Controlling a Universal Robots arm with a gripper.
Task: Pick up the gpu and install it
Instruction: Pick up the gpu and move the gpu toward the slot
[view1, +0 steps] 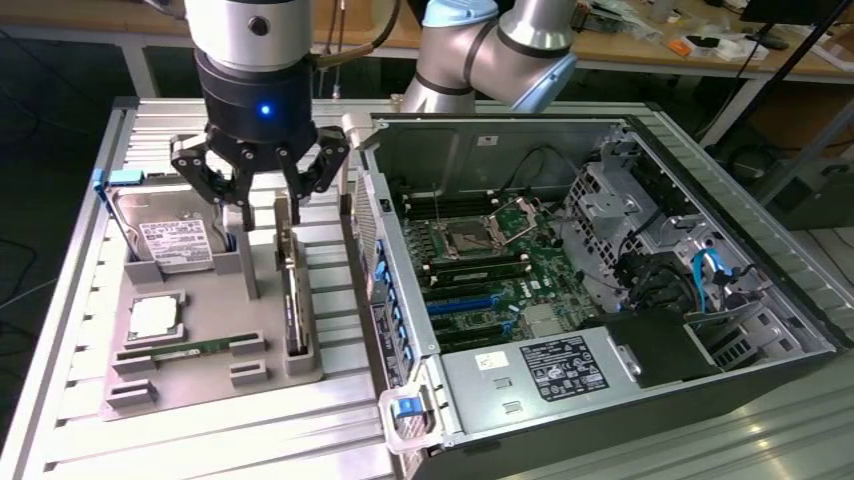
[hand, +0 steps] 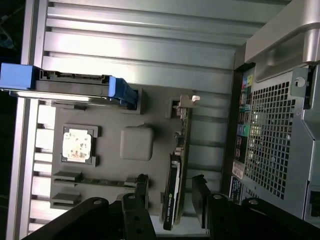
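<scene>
A ribbed aluminium tabletop (view1: 74, 330) carries a grey moulded plastic tray (view1: 174, 388). At the exterior view's left of the tray, a silver hard drive (view1: 167, 235) with blue end tabs is propped in a slot. Print is seen on its white label, but none of it can be read. Nearer the camera lie a square silver processor chip (view1: 154, 318) and a narrow green memory stick (view1: 187, 350).

Above the tray's far end hangs the black two-fingered claw (view1: 263, 205), spread wide and holding nothing. The arm above it is cut off by the picture's edge.

The gpu (view1: 291, 290), a thin dark card with a silver metal end bracket, stands on edge in the tray's slot towards the exterior view's right. In the wrist view the gpu (hand: 175, 185) is seen between the fingers (hand: 200, 200), and whether they touch it cannot be told. A green mark on the card is illegible.

At the exterior view's right lies an open black tower computer case (view1: 747, 370). Its green motherboard (view1: 481, 260) is exposed, and the black power-supply label (view1: 563, 357) cannot be read.
</scene>
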